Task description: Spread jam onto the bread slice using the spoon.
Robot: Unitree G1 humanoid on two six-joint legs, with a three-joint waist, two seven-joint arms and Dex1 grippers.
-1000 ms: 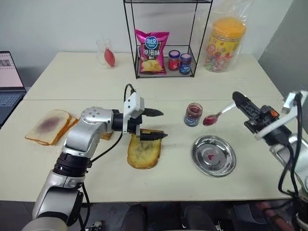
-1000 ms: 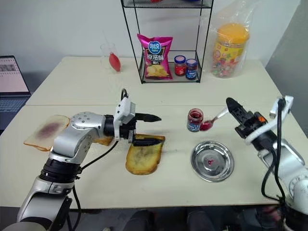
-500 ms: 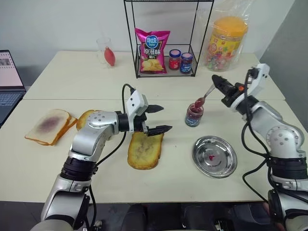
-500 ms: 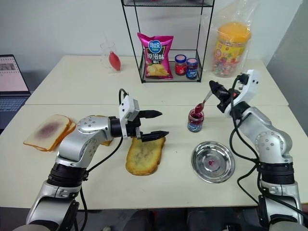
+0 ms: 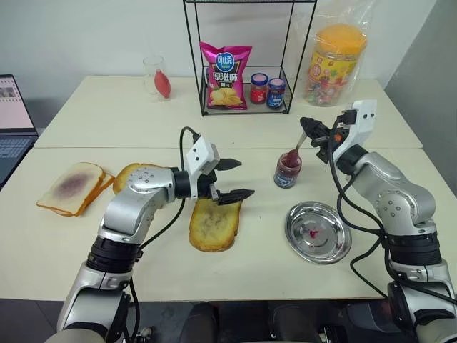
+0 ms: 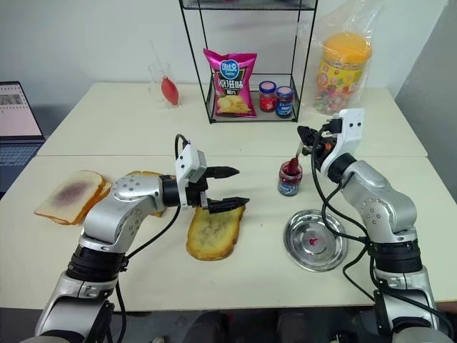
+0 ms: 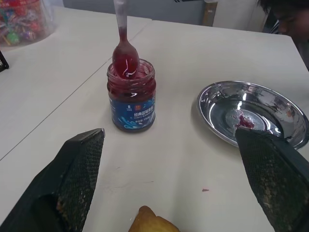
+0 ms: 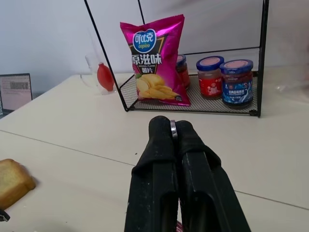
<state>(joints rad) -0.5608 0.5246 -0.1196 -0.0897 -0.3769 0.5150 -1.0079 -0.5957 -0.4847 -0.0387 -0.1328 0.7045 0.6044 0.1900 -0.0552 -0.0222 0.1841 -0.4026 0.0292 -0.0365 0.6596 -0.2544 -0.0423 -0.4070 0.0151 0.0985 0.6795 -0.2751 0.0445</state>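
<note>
The jam sits in a small clear jar (image 5: 287, 170) with a blue label, right of the table's middle. My right gripper (image 5: 308, 129) is shut on the handle of the spoon (image 5: 293, 151), just above and behind the jar. The spoon's red-coated bowl (image 7: 125, 59) stands in the jar's mouth. The toasted bread slice (image 5: 213, 224) lies flat near the table's centre. Just over its far edge, my left gripper (image 5: 230, 179) hovers open and holds nothing, pointing toward the jar. In the right wrist view the fingers (image 8: 159, 159) press together around the metal handle.
A round steel plate (image 5: 335, 243) with a jam spot lies right of the bread. Pale slices (image 5: 71, 187) and another toasted slice (image 5: 130, 174) lie at the left, near a laptop (image 5: 13, 121). At the back stand a wire rack (image 5: 246, 57) with a chip bag and three lidded jars, a candy tub (image 5: 334, 64) and a glass (image 5: 157, 77).
My right arm swung in from the right edge and rolled its wrist, bringing the spoon's bowl from beside the jar into its mouth. The left gripper stayed over the bread's far edge.
</note>
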